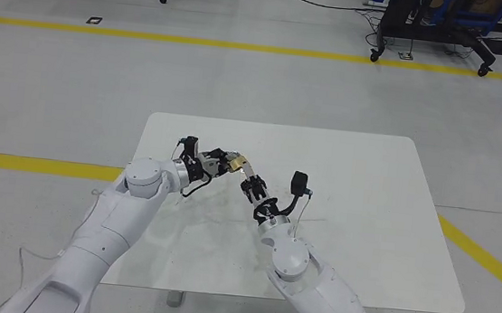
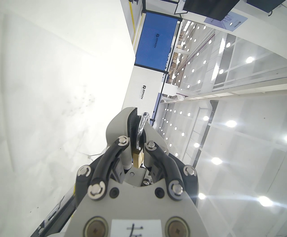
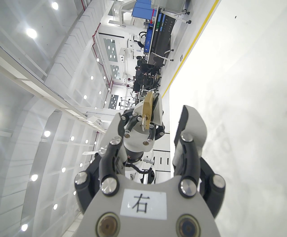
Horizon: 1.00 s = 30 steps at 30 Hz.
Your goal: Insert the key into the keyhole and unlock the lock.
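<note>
You see the left gripper [image 2: 140, 122] clamped on the padlock [image 2: 138, 159] by its shackle, above the white table [image 1: 368, 168]. A key [image 3: 143, 126] sticks from its brass body. The right gripper [image 3: 152, 114] stands with fingers apart, just beside it. A white label [image 3: 143, 205] sits on each gripper's base.

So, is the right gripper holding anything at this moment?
No, the right gripper is open with nothing between its fingers; the padlock is farther off in the left gripper.
</note>
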Available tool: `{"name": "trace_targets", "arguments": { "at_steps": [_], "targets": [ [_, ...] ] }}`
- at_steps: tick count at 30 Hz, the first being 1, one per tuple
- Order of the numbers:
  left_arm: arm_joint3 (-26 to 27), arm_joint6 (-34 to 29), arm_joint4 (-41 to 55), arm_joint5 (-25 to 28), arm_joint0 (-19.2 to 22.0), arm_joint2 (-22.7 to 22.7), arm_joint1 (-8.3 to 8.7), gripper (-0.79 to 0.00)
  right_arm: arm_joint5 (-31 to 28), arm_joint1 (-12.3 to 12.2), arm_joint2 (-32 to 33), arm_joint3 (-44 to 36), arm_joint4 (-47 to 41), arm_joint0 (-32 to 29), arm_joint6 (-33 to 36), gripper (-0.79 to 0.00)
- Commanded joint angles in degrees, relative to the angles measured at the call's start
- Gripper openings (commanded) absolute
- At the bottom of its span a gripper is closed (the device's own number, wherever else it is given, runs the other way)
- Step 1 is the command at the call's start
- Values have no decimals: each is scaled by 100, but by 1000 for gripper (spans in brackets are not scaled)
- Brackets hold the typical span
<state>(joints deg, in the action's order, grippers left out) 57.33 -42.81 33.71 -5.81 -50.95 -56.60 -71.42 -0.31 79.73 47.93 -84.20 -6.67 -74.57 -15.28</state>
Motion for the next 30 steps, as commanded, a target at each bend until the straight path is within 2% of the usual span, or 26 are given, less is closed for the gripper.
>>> {"name": "trace_targets", "arguments": {
  "at_steps": [1,3,5,6,7,9,13,18,24,30],
  "targets": [
    [17,-1,17,112,-28,-42,1,-785,0,0,0,0,0,0,0,0],
    [56,19,35,286,-70,-90,0,-785,-320,-1,64,-193,-418,-88,424,0],
    [104,32,68,484,-124,-145,1,-785,-586,-35,321,-269,-1192,-180,1186,-172],
    [132,34,88,586,-156,-175,1,-785,-673,-55,449,-269,-1594,-220,1623,-394],
    [158,32,106,680,-187,-207,3,-785,-660,-77,572,-235,-1952,-227,2068,-437],
    [206,8,145,830,-248,-268,8,-785,-618,-108,768,-139,-2464,-197,2768,-474],
    [298,-63,167,1029,-348,-361,20,-785,-454,-119,964,41,-3152,-122,3486,-600],
    [376,-138,130,1051,-407,-419,27,-785,-250,-105,1060,284,-3572,29,3889,-628],
    [417,-181,60,1044,-427,-445,24,-785,-142,-77,1110,511,-3858,158,4070,-727],
    [436,-236,9,1065,-439,-475,20,-785,-101,-45,1111,681,-4022,243,4169,-742]
  ]
}}
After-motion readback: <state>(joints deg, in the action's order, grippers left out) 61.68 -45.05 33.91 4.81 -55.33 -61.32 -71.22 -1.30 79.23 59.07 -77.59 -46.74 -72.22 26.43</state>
